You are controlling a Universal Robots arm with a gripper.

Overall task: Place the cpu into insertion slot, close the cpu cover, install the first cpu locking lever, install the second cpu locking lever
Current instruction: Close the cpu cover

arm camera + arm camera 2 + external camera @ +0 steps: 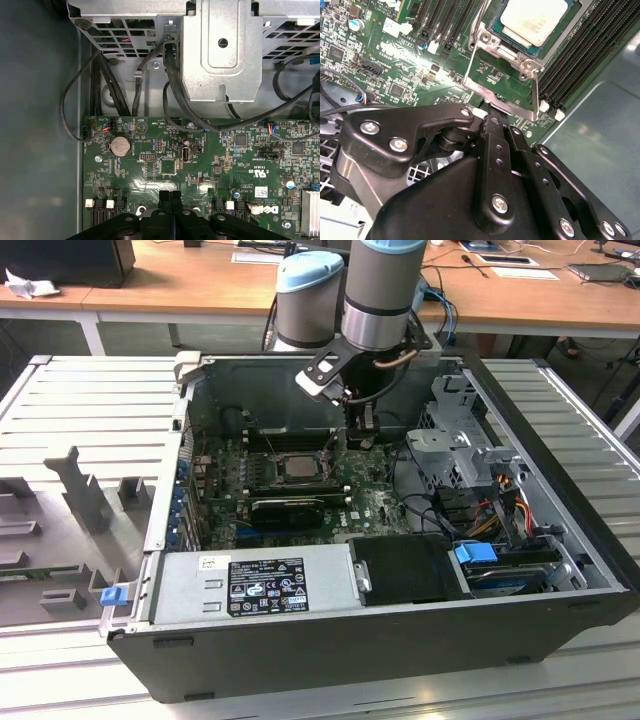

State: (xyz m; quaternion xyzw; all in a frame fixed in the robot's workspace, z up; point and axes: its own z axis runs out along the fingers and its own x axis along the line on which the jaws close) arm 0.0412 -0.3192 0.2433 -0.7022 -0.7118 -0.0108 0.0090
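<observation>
The cpu [297, 467] lies flat in its socket on the motherboard [375, 502], silver top up. In the second wrist view the cover [535, 95] stands open, tilted up from the socket edge, its window showing board behind. The gripper [362, 435] hangs just beside that raised cover, on the exterior view's right of the cpu, jaws pressed together and holding nothing.
</observation>
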